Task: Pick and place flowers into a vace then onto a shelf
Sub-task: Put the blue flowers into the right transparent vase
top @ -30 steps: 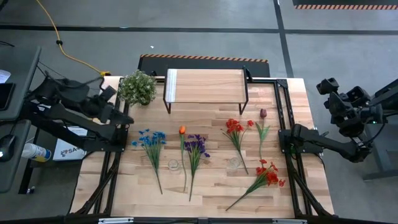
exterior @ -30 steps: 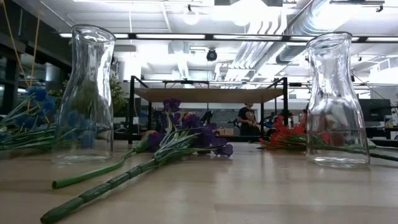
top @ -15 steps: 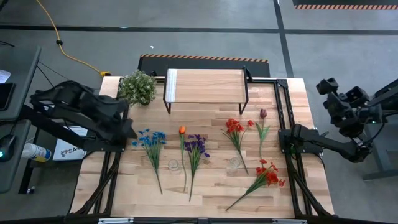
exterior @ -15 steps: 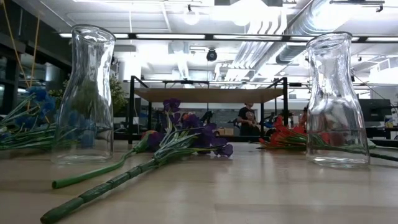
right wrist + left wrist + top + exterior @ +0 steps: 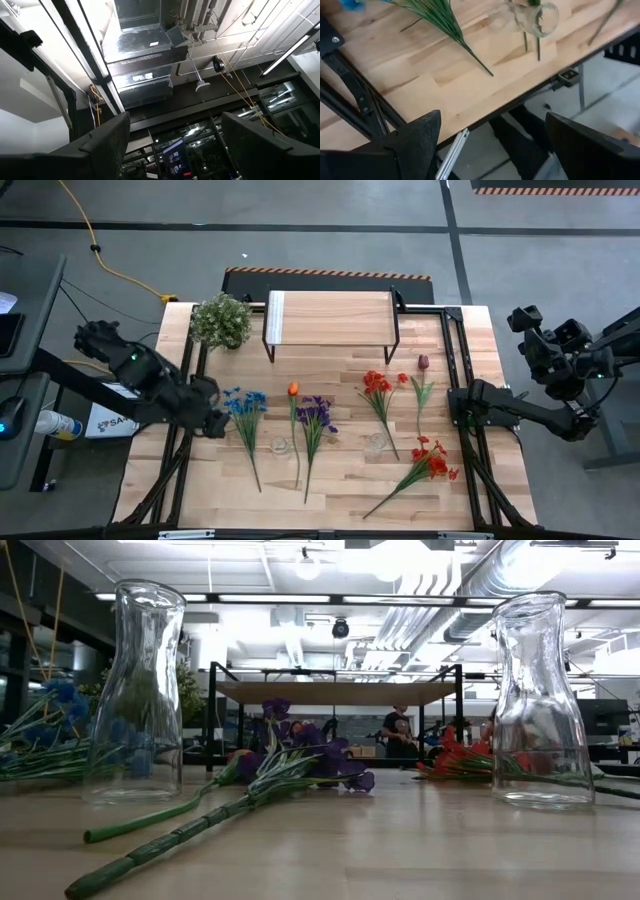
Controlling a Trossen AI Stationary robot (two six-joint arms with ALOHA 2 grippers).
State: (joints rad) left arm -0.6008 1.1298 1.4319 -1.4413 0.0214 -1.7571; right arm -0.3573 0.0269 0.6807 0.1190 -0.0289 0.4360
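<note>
The flowers [image 5: 310, 425] lie flat on the wooden table [image 5: 340, 490], in front of the shelf [image 5: 330, 318]. They have long green stems and bright tops. There are six of them. Counting across from the potted plant's side, there is one blue bunch [image 5: 243, 404], one orange tulip [image 5: 293, 389], one purple bunch [image 5: 316, 413], one red bunch [image 5: 377, 384], one dark red tulip [image 5: 423, 363], and one more red bunch [image 5: 432, 458] farther from the shelf than the others. The shelf has a light wood top and thin black legs, and nothing sits on it. One bushy green potted plant [image 5: 221, 320] stands just beside the shelf. Two clear glass vases stand among the stems: one vase [image 5: 140, 690] by the purple bunch and the other vase [image 5: 541, 700] by the red bunch. The left gripper [image 5: 214, 421] hangs just beside the blue bunch, well in front of the shelf, with its fingers [image 5: 415, 142] spread wide and holding nothing. The right gripper [image 5: 172, 145] waits off the table, far to the side of the shelf, pointing up at the ceiling with its fingers wide too.
</note>
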